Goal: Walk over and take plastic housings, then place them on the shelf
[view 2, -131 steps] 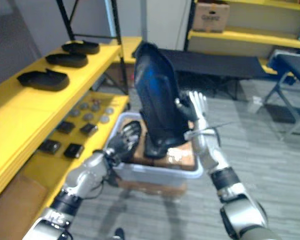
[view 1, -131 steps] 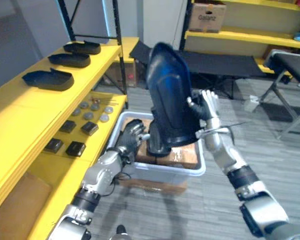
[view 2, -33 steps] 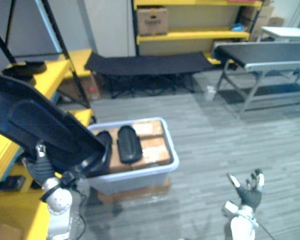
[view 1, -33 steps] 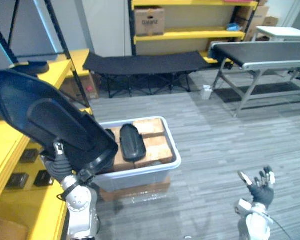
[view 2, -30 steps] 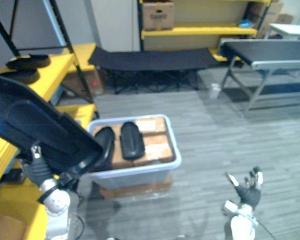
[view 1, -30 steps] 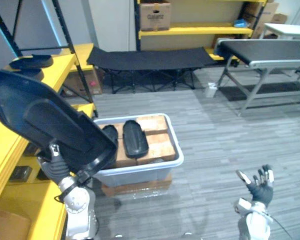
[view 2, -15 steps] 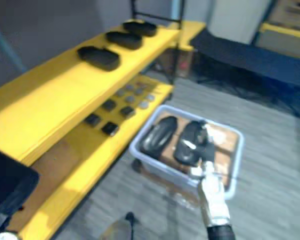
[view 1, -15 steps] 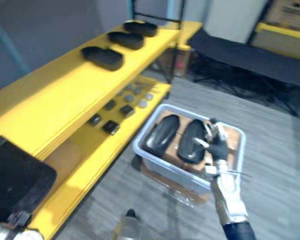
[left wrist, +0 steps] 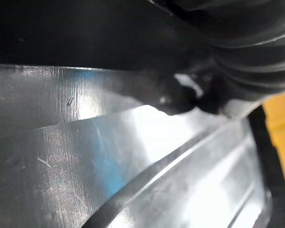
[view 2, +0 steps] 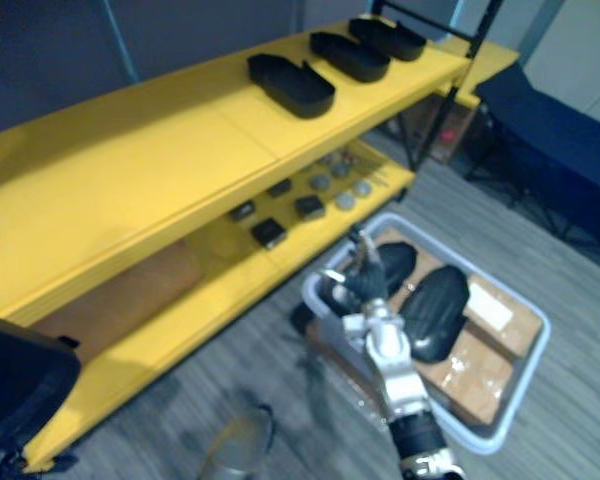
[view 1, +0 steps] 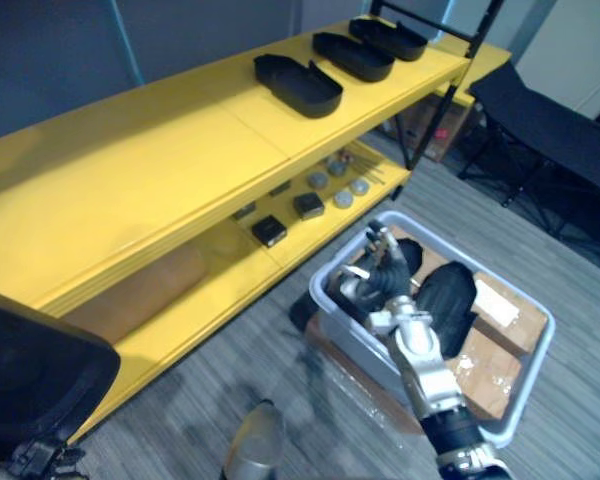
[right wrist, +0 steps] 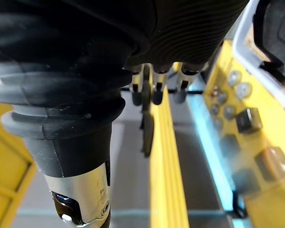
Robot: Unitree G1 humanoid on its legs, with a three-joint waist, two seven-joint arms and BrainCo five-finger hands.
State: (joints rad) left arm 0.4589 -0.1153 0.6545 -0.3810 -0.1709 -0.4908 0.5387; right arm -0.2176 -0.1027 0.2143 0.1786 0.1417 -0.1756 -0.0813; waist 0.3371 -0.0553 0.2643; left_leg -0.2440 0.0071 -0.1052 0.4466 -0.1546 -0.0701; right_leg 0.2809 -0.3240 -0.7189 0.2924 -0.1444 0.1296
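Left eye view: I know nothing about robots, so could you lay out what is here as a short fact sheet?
Top shelf: three black plastic housings in a row on the yellow shelf
Lower shelf: small black blocks, grey discs
Floor: grey bin with two more housings inside
Right hand: open right hand above the bin's rim on the shelf side, holding nothing
Left hand: left hand at lower left, beneath a large black housing; grip hidden

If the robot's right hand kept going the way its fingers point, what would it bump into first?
Probably the yellow lower shelf, near the small black blocks and grey discs. The right hand hovers over the bin rim, aimed that way, but depth is hard to judge.
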